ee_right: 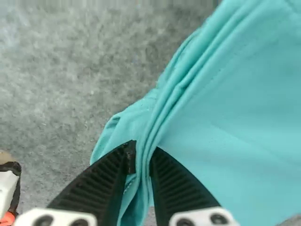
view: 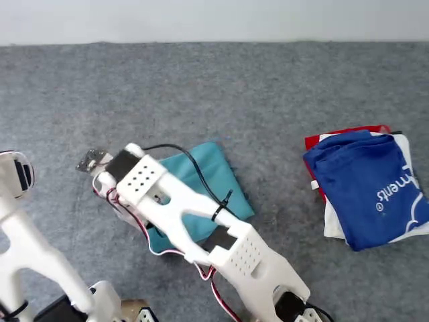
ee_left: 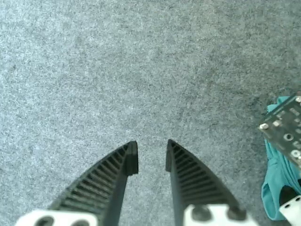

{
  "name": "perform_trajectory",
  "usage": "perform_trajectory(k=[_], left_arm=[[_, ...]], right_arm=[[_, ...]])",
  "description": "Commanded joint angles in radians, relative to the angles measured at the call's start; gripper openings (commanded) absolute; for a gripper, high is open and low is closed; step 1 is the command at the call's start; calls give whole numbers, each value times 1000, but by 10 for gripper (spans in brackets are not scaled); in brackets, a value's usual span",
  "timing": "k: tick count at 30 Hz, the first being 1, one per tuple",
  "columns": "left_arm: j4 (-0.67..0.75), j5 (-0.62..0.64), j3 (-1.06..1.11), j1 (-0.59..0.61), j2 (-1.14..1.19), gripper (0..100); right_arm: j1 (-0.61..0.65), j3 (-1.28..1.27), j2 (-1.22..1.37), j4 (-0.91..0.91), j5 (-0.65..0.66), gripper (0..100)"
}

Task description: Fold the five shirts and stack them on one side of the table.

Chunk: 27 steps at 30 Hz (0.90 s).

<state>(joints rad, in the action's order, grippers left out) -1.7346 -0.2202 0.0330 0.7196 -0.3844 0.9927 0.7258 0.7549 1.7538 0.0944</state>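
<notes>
Clamping by the right tool (ee_right: 142,154) is seen on a bunched fold at the left edge of the teal fabric shirt (ee_right: 225,122), on the grey felt table (view: 234,87). The left tool (ee_left: 151,157) is held apart, empty, further left; the blue-topped folded stack (view: 365,184) lies well right.

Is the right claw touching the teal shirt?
Touching. The right wrist view shows the right gripper shut on a fold of the teal shirt.
</notes>
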Motion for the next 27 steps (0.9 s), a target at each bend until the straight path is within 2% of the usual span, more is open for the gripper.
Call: perform_trajectory(k=[1,5,9,11,14,22,27], left_arm=[[-17,6,-5,-5,-28,108],[-17,6,-5,-5,-28,108],[-17,6,-5,-5,-28,108],[-17,6,-12,-5,-28,108],[-15,6,-35,2,-29,108],[-17,6,-159,0,-29,108],[-18,6,-160,3,-29,108]], right_arm=[[5,-8,-79,38,-3,11],[5,-8,-79,38,-3,52],[5,-8,-88,41,-3,224],[5,-5,-93,42,-9,266],[5,-8,-122,42,-52,266],[-16,-8,-320,42,-55,266],[-104,-110,-361,42,-52,266]])
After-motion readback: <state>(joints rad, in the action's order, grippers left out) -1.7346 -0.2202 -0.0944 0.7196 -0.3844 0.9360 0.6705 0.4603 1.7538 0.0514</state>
